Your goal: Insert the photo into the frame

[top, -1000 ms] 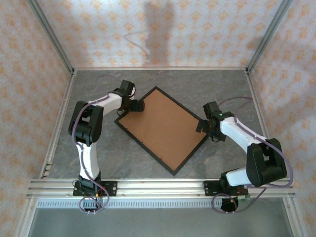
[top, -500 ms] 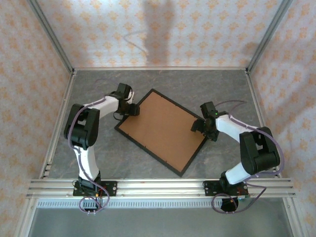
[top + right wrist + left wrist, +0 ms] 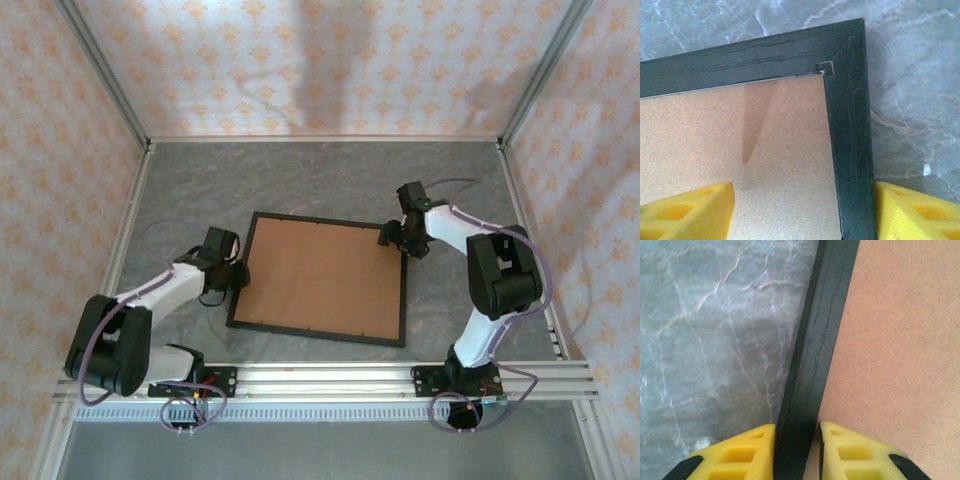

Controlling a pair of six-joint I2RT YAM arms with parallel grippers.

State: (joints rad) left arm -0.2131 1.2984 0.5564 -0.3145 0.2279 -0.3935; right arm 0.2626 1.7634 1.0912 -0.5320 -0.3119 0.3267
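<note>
The black frame [image 3: 330, 221] lies flat mid-table, square to the table's edges, with a brown backing board [image 3: 320, 275] inside it. My left gripper [image 3: 236, 276] sits at the frame's left rail [image 3: 817, 350]; its yellow fingers [image 3: 740, 455] straddle that rail. My right gripper [image 3: 393, 238] is at the far right corner of the frame [image 3: 850, 125]. It stands open, one finger over the board [image 3: 740, 135] and the other against the rail's outer edge. The photo is out of view.
Grey marble-patterned tabletop [image 3: 450, 180] surrounds the frame. Patterned walls with metal posts [image 3: 105, 75] close off the back and both sides. An aluminium rail [image 3: 330, 378] runs along the near edge by the arm bases.
The frame has turned from diagonal to square with the table, both arms swinging with it. The left jaws are closing onto the left rail. The right jaws have narrowed.
</note>
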